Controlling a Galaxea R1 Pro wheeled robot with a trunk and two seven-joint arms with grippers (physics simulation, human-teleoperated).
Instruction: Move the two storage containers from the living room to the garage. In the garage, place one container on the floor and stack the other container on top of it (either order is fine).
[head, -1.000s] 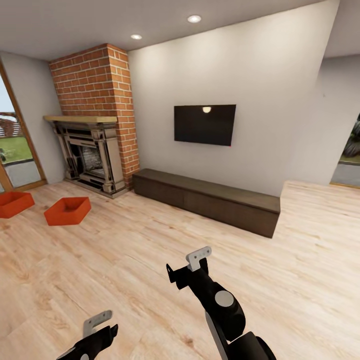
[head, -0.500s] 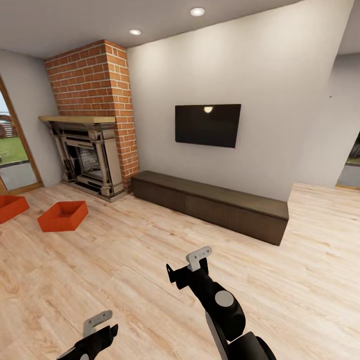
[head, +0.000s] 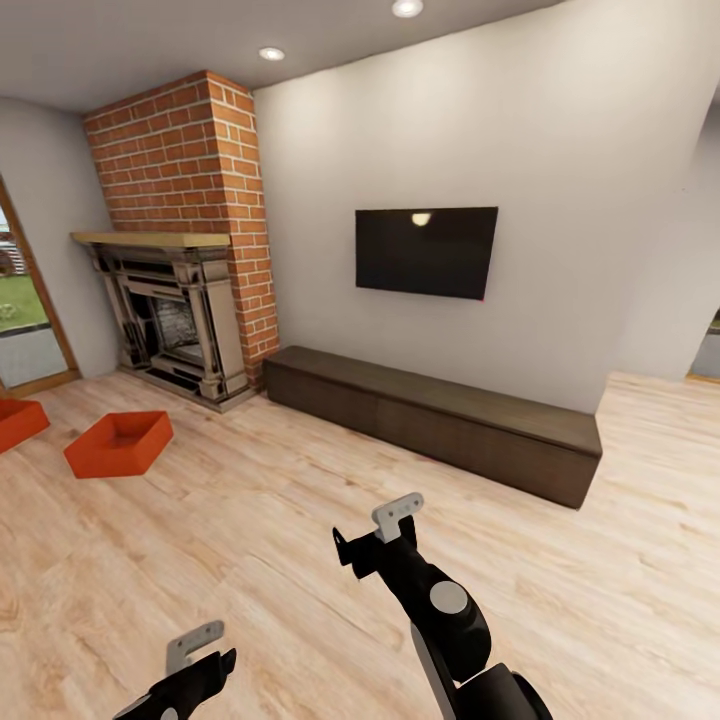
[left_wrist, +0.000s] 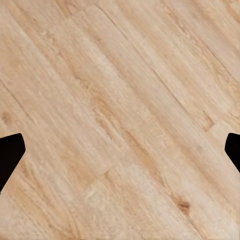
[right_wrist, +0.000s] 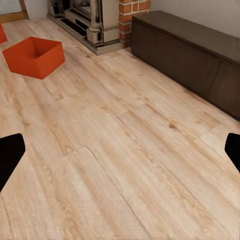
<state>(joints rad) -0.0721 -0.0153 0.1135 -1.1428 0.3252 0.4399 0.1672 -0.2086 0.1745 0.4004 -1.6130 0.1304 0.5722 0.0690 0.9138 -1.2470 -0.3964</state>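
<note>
Here in the living room, both my fingers spread open and empty; two storage containers (head: 118, 443) sit at the frame's left on plank floor (head: 300, 520). Risk: losing them off-frame.

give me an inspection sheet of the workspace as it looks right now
Surface: light wood plank floor, bare around the arms.
Job's things: two orange-red rectangular storage containers, one whole, one cut by the picture's edge, both on the planks, apart, by the red brick fireplace.
Clutter: nothing seen.
Grippers: left gripper and right gripper open, empty.
Cables: nothing seen.
Surroundings: dark low cabinet, black wall screen, glass door.
</note>
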